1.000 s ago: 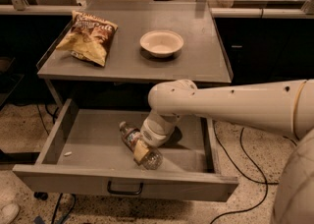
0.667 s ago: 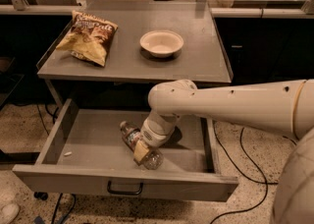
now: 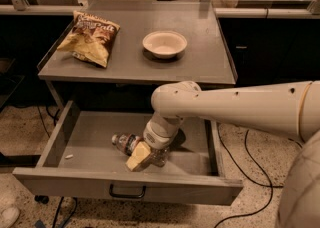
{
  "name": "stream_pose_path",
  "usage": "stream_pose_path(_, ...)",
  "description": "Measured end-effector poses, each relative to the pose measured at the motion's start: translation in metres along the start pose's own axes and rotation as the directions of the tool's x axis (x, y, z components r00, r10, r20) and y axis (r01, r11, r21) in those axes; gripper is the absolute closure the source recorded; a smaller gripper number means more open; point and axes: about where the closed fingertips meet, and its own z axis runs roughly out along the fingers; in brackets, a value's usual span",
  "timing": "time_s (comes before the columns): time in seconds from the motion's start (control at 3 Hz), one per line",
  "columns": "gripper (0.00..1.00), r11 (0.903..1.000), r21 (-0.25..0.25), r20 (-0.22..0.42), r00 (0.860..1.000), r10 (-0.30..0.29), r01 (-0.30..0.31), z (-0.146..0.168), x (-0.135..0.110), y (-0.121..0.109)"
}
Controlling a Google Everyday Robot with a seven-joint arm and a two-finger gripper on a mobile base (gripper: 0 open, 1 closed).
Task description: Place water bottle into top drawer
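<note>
Water bottle (image 3: 125,142) flat in top drawer (image 3: 65,184), axis back-left to front-right; pincer (image 3: 142,155) on it, grip unclear.

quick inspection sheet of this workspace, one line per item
surface: grey tabletop, above the pulled-out top drawer
job's things: water bottle lying on its side inside the top drawer
clutter: chip bag and white bowl on the tabletop, apart; small white speck on the drawer floor
grippers: gripper down inside the drawer, over the bottle's middle
cables: black cables on the floor right of the drawer
surroundings: speckled floor; dark cabinets behind
</note>
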Motion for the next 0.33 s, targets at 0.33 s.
stream_pose_path(0.33,0.00,1.0000,0.000,0.000,1.000,0.000,0.000,0.0000,0.0000,0.0000)
